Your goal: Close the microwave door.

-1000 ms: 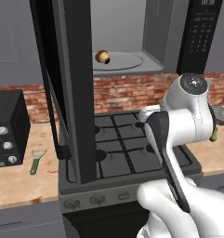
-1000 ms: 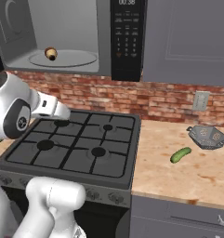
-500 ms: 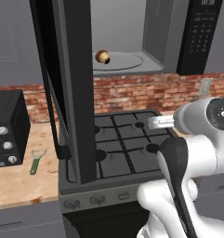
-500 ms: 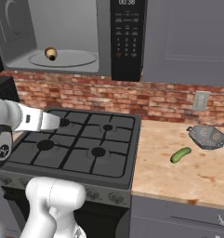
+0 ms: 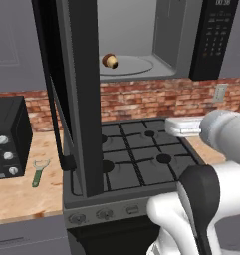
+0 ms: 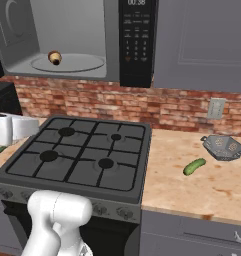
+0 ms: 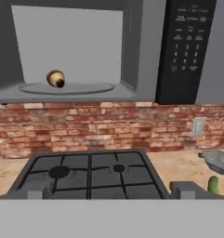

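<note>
The microwave (image 5: 141,30) hangs above the stove, its pale cavity (image 6: 67,35) exposed with a small brown round item (image 5: 110,61) on the turntable (image 7: 67,87). The microwave door (image 5: 79,94) stands swung wide open toward me, seen nearly edge-on at the left, with its thin black bar handle (image 5: 59,114) on the left side. The black keypad panel (image 6: 137,40) is right of the cavity. My gripper (image 7: 108,193) is open over the stove's front, well below and right of the door, facing the back wall. The white hand (image 6: 12,129) holds nothing.
A black gas stove (image 6: 82,152) lies below the microwave. A black toaster oven (image 5: 7,137) and a green-handled peeler (image 5: 38,172) sit on the left counter. On the right counter are a green pickle (image 6: 194,166) and a grey strainer (image 6: 223,146). A brick wall (image 7: 108,125) runs behind.
The arm has dropped and folded down toward the lower right of the left base view, and the hand has drawn back over the stove. The door has not moved.
</note>
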Motion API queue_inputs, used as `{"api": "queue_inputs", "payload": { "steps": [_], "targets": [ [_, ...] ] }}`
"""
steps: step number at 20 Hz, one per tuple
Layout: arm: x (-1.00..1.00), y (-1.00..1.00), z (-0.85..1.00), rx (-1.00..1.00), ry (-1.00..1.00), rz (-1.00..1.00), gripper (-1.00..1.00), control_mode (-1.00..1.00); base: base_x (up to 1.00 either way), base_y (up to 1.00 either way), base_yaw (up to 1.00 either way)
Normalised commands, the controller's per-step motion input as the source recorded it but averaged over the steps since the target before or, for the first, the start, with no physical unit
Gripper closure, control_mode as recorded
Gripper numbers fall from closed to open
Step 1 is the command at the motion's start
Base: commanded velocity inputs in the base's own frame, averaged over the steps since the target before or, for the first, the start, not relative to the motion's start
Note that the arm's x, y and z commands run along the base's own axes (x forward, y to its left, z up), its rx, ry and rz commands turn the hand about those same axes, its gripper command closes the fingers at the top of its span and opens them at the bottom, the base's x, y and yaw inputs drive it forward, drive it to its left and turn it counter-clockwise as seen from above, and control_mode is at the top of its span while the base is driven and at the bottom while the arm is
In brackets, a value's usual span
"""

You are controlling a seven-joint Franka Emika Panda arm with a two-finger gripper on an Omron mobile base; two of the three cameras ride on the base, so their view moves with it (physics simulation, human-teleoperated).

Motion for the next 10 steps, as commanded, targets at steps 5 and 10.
{"api": "queue_inputs", "payload": {
  "steps": [5, 10],
  "targets": [
    [-0.7, 0.16, 0.26, 0.0, -0.27, 0.0, -1.0, -1.0, 0.0, 0.0, 0.0],
    [-1.0, 0.28, 0.17, 0.0, -0.18, 0.0, -1.0, -1.0, 0.0, 0.0, 0.0]
  ]
}}
